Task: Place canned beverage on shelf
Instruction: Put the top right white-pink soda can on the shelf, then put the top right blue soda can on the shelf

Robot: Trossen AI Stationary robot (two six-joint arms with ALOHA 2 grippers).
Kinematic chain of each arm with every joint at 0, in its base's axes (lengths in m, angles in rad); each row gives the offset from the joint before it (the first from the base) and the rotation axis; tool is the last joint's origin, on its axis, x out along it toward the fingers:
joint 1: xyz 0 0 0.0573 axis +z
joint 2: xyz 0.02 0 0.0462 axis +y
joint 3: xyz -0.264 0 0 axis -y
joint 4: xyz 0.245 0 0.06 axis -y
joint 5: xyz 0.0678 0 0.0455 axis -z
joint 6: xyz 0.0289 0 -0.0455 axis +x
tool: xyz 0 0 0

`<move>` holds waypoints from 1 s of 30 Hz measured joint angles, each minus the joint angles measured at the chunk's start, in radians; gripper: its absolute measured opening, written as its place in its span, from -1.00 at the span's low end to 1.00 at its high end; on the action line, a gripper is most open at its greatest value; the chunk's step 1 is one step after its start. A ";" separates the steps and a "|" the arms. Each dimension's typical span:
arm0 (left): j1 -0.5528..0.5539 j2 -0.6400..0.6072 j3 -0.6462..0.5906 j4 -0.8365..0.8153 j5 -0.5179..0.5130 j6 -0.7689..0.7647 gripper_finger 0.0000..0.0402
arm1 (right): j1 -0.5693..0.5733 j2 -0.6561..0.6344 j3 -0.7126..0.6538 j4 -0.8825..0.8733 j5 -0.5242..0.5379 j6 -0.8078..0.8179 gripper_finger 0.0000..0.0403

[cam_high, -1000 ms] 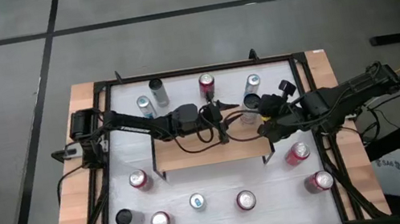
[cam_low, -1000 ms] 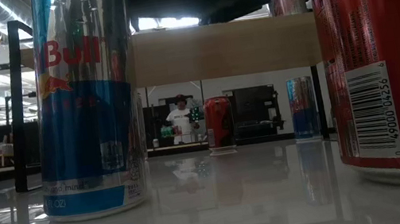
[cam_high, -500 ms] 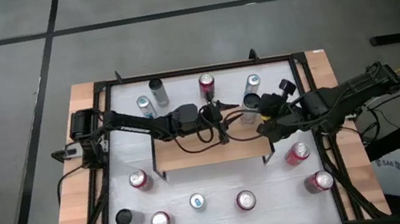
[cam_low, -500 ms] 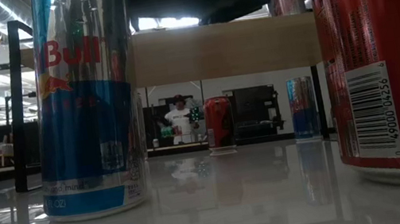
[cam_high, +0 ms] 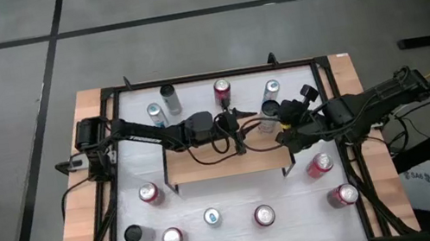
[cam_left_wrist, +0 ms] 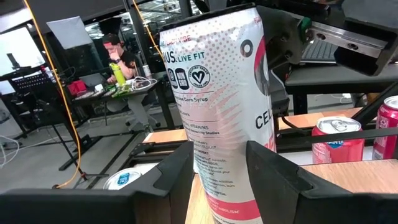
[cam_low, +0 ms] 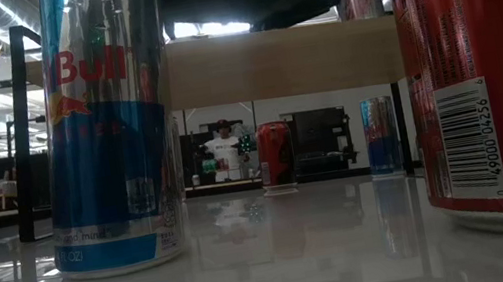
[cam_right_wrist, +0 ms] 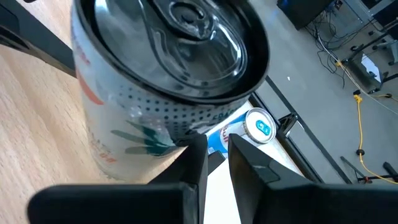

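left gripper [cam_left_wrist: 217, 168] part open, right gripper [cam_right_wrist: 214, 158] closed

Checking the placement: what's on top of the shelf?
A white can stands on the shelf, just beyond the left gripper's fingertips. The arms hide part of the board.

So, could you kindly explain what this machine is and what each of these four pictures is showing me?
It is a robot with two dark arms working at a table. One picture looks straight down from above, one looks level across the tabletop past a blue can, and the other two come from cameras on each arm's wrist. Drink cans stand around a low wooden shelf. The left end effector is part open in front of a white can that stands on the shelf's board. The right end effector is shut and empty, close beside that can.
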 joint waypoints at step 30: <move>0.025 0.000 0.000 -0.003 -0.082 0.051 -0.29 | -0.086 0.000 0.026 -0.043 -0.032 -0.056 -0.72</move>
